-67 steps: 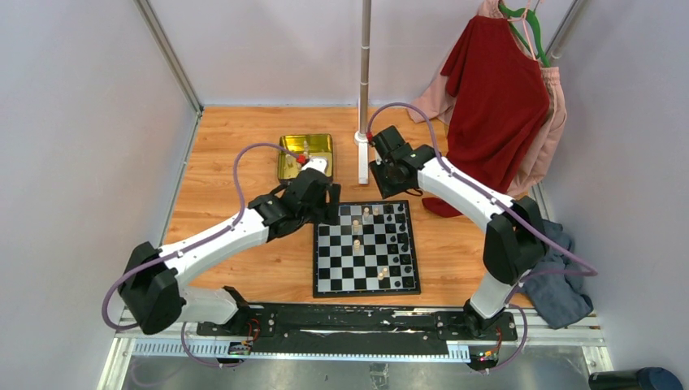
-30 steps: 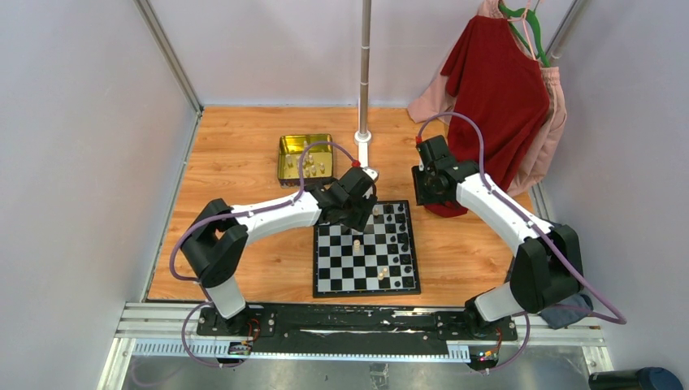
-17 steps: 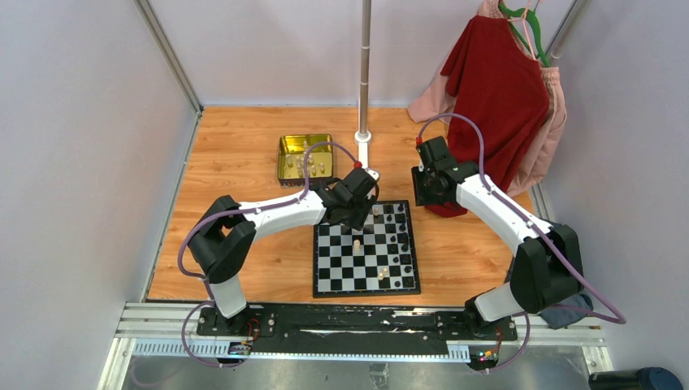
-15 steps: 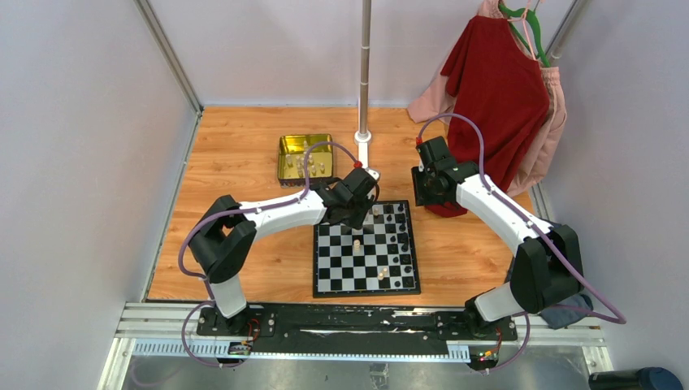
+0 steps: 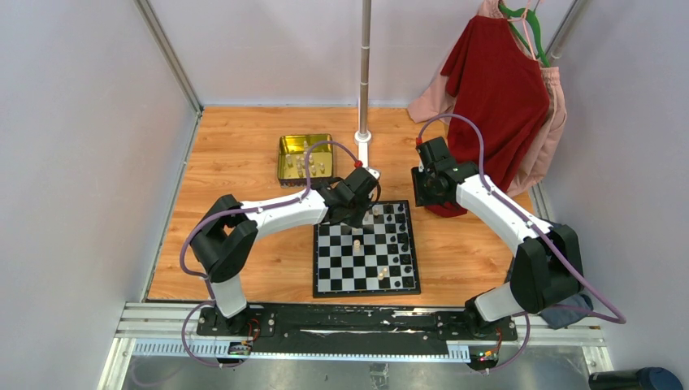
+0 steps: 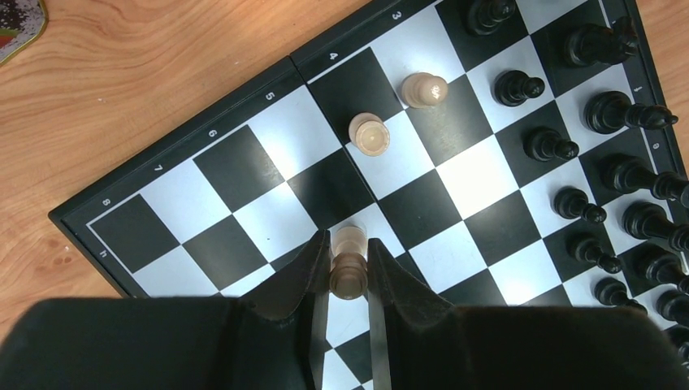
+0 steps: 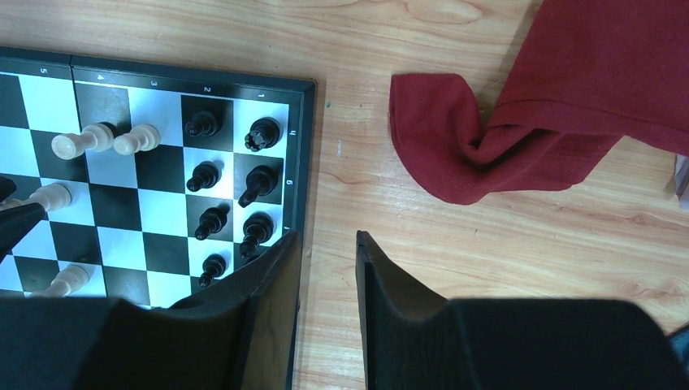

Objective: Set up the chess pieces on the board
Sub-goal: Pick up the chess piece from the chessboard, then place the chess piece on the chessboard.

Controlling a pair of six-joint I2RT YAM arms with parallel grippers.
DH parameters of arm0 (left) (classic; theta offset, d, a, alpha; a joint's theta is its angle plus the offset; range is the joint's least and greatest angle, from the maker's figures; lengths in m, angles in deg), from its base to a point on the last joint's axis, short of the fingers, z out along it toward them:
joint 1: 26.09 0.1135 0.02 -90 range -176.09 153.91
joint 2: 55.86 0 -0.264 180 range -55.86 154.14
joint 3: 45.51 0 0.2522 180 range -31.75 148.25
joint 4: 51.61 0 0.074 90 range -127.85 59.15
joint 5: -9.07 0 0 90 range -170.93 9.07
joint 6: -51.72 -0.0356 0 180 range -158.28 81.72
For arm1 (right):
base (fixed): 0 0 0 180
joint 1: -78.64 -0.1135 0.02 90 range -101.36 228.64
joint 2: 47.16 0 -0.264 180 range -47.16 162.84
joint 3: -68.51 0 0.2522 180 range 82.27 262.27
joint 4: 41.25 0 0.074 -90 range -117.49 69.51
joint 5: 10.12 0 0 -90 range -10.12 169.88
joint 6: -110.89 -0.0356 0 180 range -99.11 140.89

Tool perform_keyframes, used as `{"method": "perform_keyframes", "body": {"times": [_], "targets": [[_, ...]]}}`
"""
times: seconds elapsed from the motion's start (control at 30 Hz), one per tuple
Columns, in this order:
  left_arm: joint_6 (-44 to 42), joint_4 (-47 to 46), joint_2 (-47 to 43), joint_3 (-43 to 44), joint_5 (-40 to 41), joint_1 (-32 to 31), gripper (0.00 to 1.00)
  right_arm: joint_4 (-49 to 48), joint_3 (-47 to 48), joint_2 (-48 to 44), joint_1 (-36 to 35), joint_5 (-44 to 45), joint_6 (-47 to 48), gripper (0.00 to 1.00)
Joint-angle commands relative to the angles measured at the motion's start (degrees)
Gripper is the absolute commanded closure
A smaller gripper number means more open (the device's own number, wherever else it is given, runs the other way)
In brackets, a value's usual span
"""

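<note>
Left claw (image 6: 348, 244) swings from tin (image 5: 282, 158) to board (image 5: 335, 272)

Swung over since the earliest frame, the left arm now reaches across the board's far squares instead of hanging by the tin. The right claw (image 7: 327, 237) has drawn back off the far edge and hangs over the table (image 5: 244, 146) just beside the far-right corner, jaws partly open, holding nothing.

Nearest, both bases sit on a black rail (image 5: 349, 318). Beyond it the board lies flat between the arms. On its far part, left of the middle, the left claw is clamped on one upright cream piece (image 6: 349, 268), a finger (image 6: 301, 276) tight against each side (its foot is hidden). From above, claw and wrist cover the squares under them.

Cream pieces (image 6: 370, 134) on the board number six: the clamped one, two free just beyond it, one nearer, and two together toward the near edge. Black pieces (image 7: 258, 183) stand in two files along the right edge. Seven show in the right wrist view before a finger hides the rest.

Farther off, the tin sits beyond the far-left corner with several cream pieces inside, too small to count. One pole (image 5: 365, 65) stands between tin and right claw. One red shirt (image 5: 496, 97) hangs at far right over a pink garment (image 5: 429, 101), its cloth trailing onto the table near the right claw.
</note>
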Motion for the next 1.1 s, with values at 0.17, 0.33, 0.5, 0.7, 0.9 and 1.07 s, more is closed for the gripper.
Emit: {"method": "perform_keyframes", "body": {"times": [0.17,0.33,0.5,0.7,0.9,1.07], "targets": [[1.09,2.30,-2.00,0.75,3.59,-0.33,0.95,0.14,-0.88,-0.94,0.62,-0.63,-0.74,0.64],[1.81,2.82,-3.28,0.35,4.61,-0.33,0.96,0.27,-0.99,-1.02,0.59,-0.66,-0.80,0.64],[3.22,3.71,-5.53,-1.01,6.65,-0.32,0.98,0.28,-1.08,-0.94,0.66,-0.67,-0.70,0.65],[6.20,5.33,-8.77,-3.29,8.64,-0.32,1.00,0.10,-1.25,-0.45,0.61,-0.89,-0.78,0.65],[9.24,7.10,-12.43,-6.34,10.35,-0.32,1.00,-0.08,-1.18,0.02,0.61,-1.30,-0.85,0.65],[11.24,8.37,-14.67,-8.49,11.57,-0.32,1.00,-0.18,-1.00,0.55,0.61,-1.77,-0.98,0.65]]}}
